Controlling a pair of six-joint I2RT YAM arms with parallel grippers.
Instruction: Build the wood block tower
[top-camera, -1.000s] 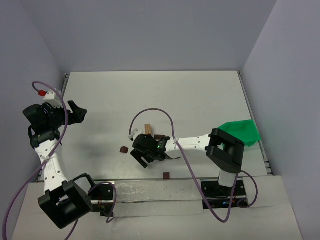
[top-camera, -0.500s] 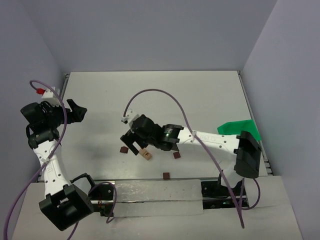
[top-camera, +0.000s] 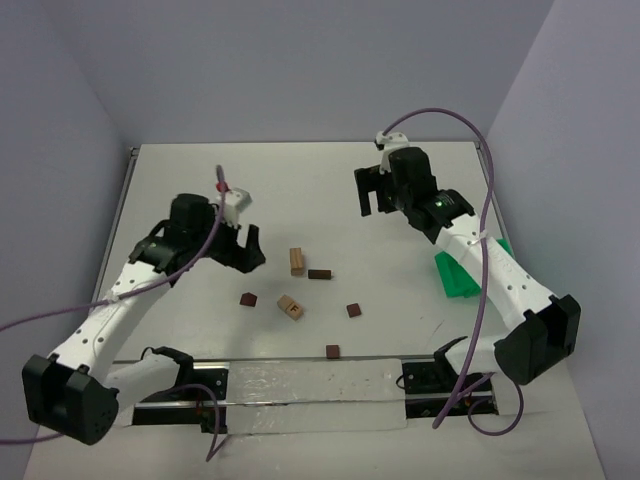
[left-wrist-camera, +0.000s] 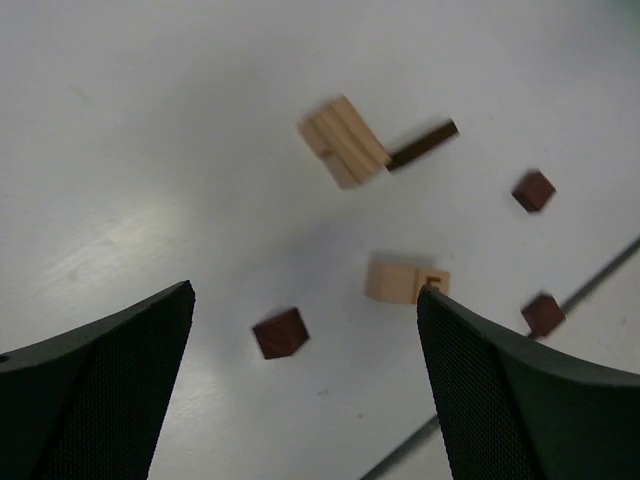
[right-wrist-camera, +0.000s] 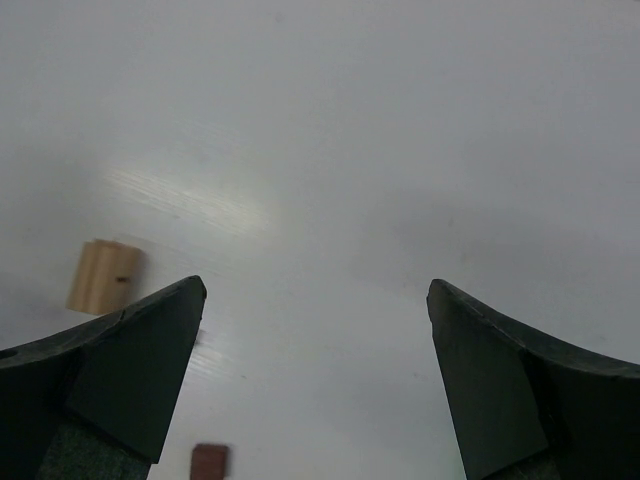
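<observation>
The wood blocks lie spread out on the white table (top-camera: 300, 180), and none sits on top of another. A long tan block (top-camera: 297, 261) lies flat near the middle. A thin dark brick (top-camera: 320, 274) lies flat just to its right and looks to touch it at one end. A second tan block (top-camera: 291, 306) lies on its side, a little closer to the arms than the long tan block. The left dark cube (top-camera: 248, 299) sits to the left of the long tan block and closer to the arms. The right dark cube (top-camera: 353, 310) sits to its right and closer to the arms. The front dark cube (top-camera: 332, 351) is the one farthest from the long tan block, by the table's near edge.

The left tool (top-camera: 243, 250) hangs just left of the long tan block. Its two fingers are spread wide and hold nothing. The right tool (top-camera: 376, 200) is well behind the long tan block and to its right. It is wide open too, with nothing in it. A green bin (top-camera: 462, 272) lies far to the right of the long tan block, under the right arm.
</observation>
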